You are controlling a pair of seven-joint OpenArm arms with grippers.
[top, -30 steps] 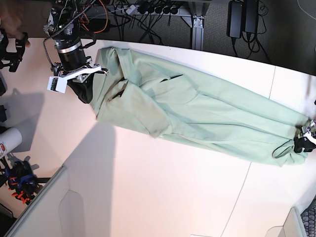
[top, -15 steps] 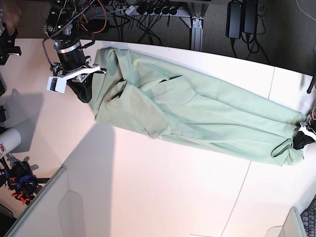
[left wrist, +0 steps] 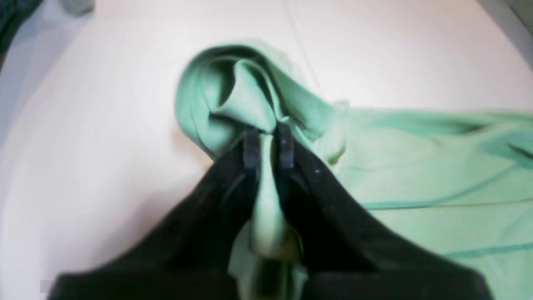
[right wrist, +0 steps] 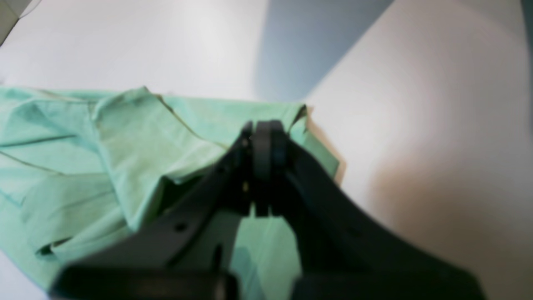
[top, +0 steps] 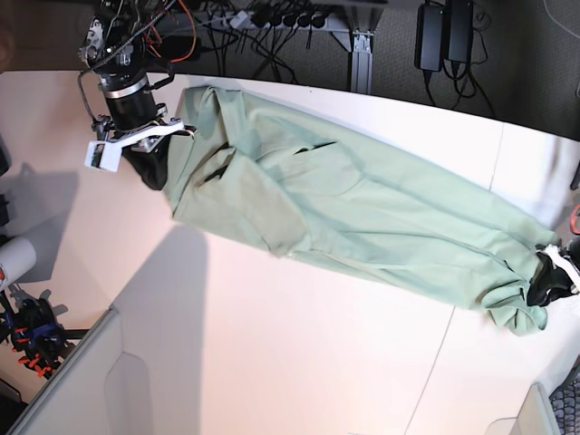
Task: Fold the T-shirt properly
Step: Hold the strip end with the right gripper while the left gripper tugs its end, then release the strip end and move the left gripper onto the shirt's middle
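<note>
Mint-green T-shirt [top: 362, 213] stretches across the worktop [top: 299, 362] from 10 to 4 o'clock. My left jaws [left wrist: 266, 143] clench 1 end; my right jaws [right wrist: 263, 139] are shut and empty. Folding step; fold it evenly.

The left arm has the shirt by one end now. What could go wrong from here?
1. The left gripper pinches only a thin bunched fold of the shirt; more pull could slip it out.
2. The right gripper is shut and empty above the shirt, so nothing holds that end down and it may shift.
3. The shirt lies creased and doubled near the right arm; folding now would likely trap those wrinkles.
</note>
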